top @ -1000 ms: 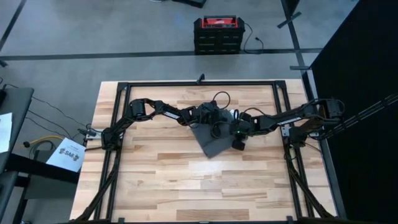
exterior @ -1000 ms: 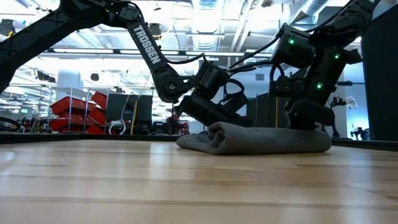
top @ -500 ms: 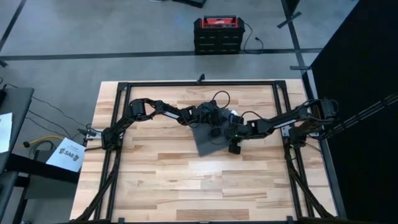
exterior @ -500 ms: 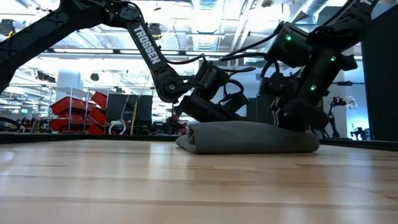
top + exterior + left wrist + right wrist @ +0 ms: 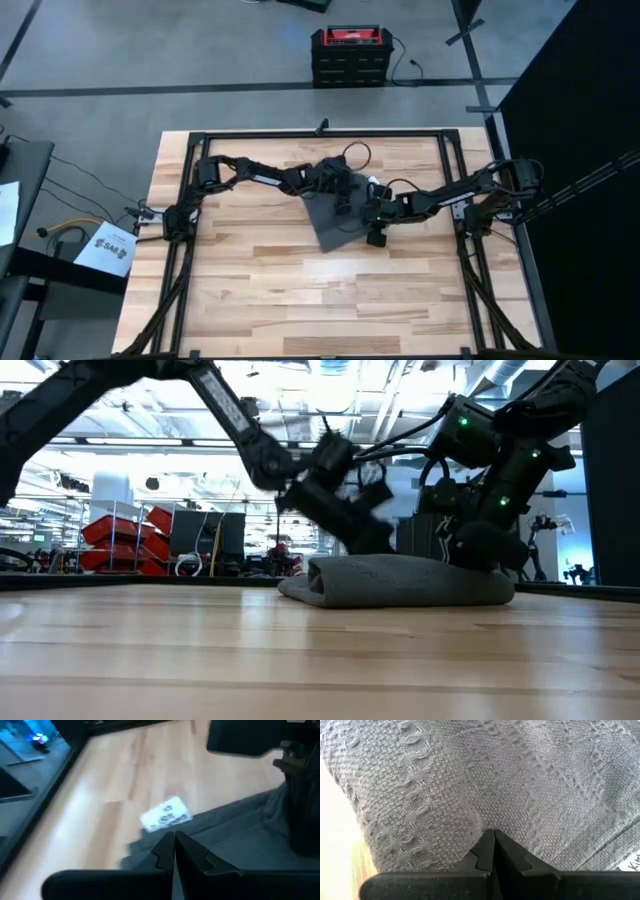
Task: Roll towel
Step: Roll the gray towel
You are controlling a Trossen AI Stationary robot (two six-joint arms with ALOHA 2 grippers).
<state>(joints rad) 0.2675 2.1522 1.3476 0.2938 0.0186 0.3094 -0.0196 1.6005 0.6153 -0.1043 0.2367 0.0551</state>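
The dark grey towel (image 5: pixel 335 226) lies bunched in a low, folded heap (image 5: pixel 400 580) at the table's middle, toward the far side. Its small white tag (image 5: pixel 165 816) lies on the wood at one edge. My left gripper (image 5: pixel 174 838) is shut and hangs just above the towel's far left part (image 5: pixel 355 525), touching nothing. My right gripper (image 5: pixel 372 218) is shut at the towel's right end (image 5: pixel 478 550). In the right wrist view the woven cloth (image 5: pixel 470 780) fills the picture. My right gripper sets its shut fingertips (image 5: pixel 485 851) against the towel's upper surface (image 5: pixel 481 822) at its right end, coming slanting down from the table's right. No cloth shows between the fingers. The towel lies on the table under them.
A black frame rail (image 5: pixel 320 133) runs round the table's far and side edges. A red and black toolbox (image 5: pixel 350 55) stands on the floor beyond the far edge. Bare wood (image 5: pixel 320 300) stretches toward the near edge.
My right gripper has gone toward the table's left, pushing the towel's right end in, so the heap is now shorter and squarer. My left gripper has risen off the towel's left part.
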